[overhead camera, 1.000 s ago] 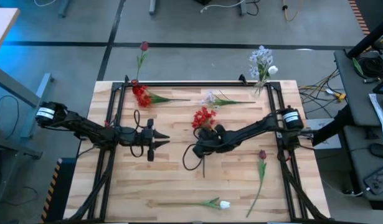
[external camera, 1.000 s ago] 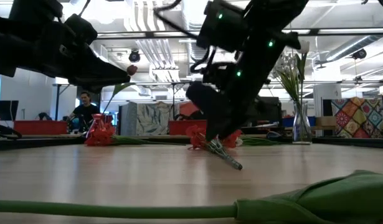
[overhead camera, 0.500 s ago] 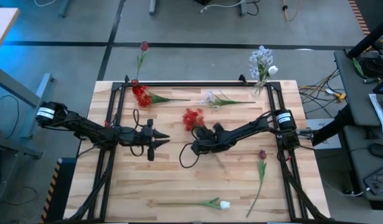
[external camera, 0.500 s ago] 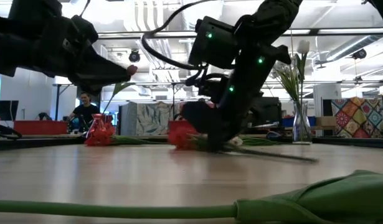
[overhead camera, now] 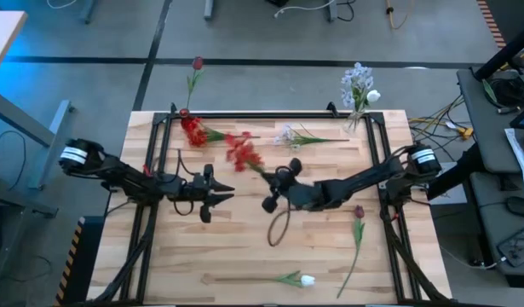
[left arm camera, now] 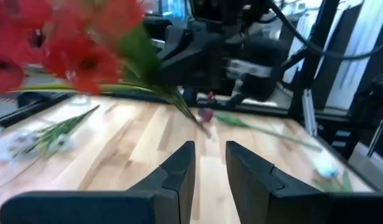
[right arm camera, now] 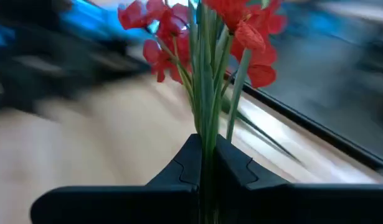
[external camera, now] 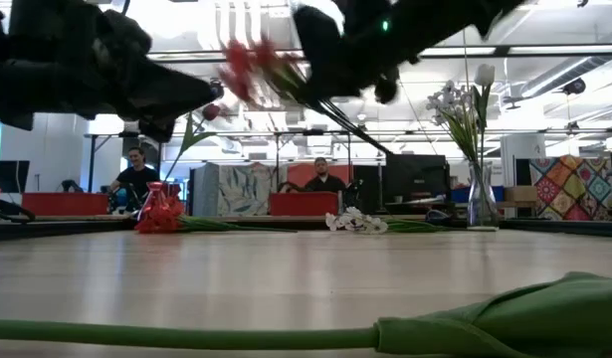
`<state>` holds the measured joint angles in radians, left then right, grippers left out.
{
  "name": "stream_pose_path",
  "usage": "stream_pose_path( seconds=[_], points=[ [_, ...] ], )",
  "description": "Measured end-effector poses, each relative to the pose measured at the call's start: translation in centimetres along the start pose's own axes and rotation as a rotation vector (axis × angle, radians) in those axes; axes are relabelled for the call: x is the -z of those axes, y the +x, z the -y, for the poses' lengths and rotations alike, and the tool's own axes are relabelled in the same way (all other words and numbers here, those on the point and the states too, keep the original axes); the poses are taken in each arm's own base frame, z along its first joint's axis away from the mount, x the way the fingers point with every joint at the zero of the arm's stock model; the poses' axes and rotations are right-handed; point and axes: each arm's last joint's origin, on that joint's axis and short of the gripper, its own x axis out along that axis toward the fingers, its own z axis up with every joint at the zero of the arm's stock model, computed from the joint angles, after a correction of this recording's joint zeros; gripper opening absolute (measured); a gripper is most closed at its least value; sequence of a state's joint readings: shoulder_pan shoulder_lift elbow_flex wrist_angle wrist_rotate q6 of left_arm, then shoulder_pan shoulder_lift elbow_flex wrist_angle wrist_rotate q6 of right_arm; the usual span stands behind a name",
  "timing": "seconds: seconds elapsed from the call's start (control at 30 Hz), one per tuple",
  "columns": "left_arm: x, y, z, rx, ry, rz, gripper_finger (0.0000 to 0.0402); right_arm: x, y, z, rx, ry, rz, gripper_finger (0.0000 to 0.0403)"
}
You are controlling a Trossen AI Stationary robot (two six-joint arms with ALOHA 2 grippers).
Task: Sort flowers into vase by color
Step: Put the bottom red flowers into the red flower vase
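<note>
A red flower (overhead camera: 240, 152) is clamped by its stem in the right gripper (overhead camera: 279, 177) near the table's centre, bloom apparently raised toward ten o'clock. The left gripper (overhead camera: 221, 193), jaws slightly apart and empty, is held at nine o'clock.

I see a pale, smooth wood-plank table (overhead camera: 244, 247), matt. Gripper fingers (left arm camera: 179, 174) look like matt black plastic. The red flower (right arm camera: 241, 31) petals look like cloth. Clear glossy glass vase (external camera: 480, 204).
</note>
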<state>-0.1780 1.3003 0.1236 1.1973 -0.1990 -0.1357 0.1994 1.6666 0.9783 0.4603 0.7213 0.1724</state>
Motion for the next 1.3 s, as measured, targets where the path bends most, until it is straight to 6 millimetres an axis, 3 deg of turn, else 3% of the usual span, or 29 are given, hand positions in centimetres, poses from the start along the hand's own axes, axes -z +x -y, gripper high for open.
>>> stream_pose_path(
  seconds=[0.17, 0.47, 0.7, 1.3],
  points=[
    [-0.2, 1.5, 0.4, 0.016, 0.044, 0.048, 0.0098, -1.0, -1.2, 0.2, -0.258, -0.012, 0.301, 0.0014],
    [-0.8, 5.0, 1.4, 0.078, 0.152, 0.154, 0.0168, -2.4, -1.6, -0.1, -0.393, -0.068, 0.578, 0.0013],
    [-1.3, 6.5, 1.8, 0.093, 0.181, 0.200, 0.0174, -3.0, -0.6, -1.0, -0.410, -0.086, 0.618, 0.0013],
    [-2.5, 6.1, 1.7, 0.088, 0.180, 0.251, 0.0164, -3.5, 2.1, -3.2, -0.442, -0.102, 0.646, 0.0013]
  ],
)
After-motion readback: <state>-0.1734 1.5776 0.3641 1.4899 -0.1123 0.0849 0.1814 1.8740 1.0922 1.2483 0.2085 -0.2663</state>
